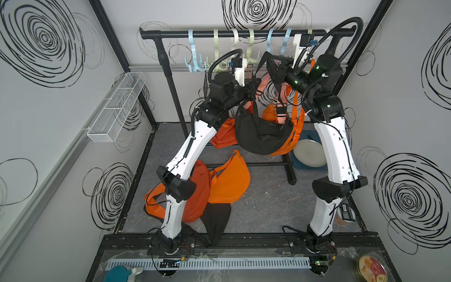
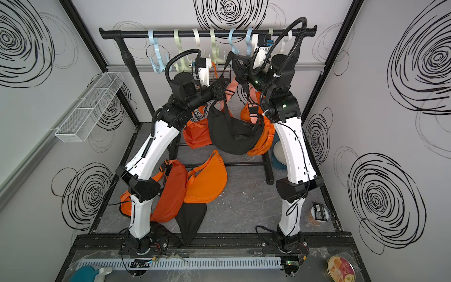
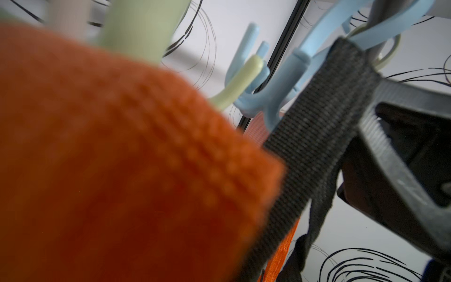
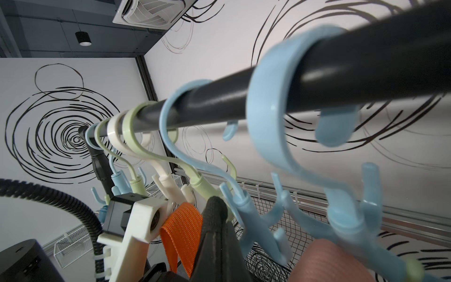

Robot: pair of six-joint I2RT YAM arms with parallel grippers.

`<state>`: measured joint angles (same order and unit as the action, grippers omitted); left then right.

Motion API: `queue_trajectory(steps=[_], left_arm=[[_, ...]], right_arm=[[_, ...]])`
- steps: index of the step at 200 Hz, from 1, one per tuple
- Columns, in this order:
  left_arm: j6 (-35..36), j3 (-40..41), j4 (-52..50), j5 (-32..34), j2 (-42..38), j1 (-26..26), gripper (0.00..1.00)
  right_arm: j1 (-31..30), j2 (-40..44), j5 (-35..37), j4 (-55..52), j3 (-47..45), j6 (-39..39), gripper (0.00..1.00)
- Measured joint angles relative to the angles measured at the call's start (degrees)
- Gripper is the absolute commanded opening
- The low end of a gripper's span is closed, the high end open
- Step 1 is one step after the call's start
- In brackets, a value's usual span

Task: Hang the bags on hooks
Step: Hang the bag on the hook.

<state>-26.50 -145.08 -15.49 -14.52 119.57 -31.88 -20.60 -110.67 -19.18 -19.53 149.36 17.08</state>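
Right wrist view puts the black strap, clenched by the right gripper, just beside the prongs of a blue hook; the left gripper grips it lower, the black bag dangling beneath both.

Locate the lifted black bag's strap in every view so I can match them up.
Top views: in both, the black strap rises from the black bag between the arms, toward the hooks.
Left wrist: a broad diagonal band, next to blurred orange fabric.
Right wrist: a dark folded peak between orange webbing and blue prongs.
Shared landmark: the pale blue hook beside the strap, visible in all four.
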Motion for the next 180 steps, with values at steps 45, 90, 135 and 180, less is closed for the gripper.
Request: queue_trajectory(steps=[45, 90, 135, 180], left_arm=[[-0.1, 0.0, -1.0, -1.4, 0.5, 0.3, 0.00], [0.0, 0.0, -1.3, -2.8, 0.5, 0.5, 0.00], [0.2, 0.3, -1.4, -3.9, 0.5, 0.5, 0.00], [0.3, 0.5, -1.6, -4.6, 0.5, 0.6, 0.00]], right_arm=[[0.0, -0.4, 2.8, -2.0, 0.0, -0.6, 0.00], [-0.1, -0.2, 4.6, -3.0, -1.4, -1.8, 0.00], [-0.1, 0.2, 4.9, -3.6, -1.7, -2.8, 0.20], [-0.1, 3.6, 4.7, -3.8, -8.4, -3.2, 0.42]])
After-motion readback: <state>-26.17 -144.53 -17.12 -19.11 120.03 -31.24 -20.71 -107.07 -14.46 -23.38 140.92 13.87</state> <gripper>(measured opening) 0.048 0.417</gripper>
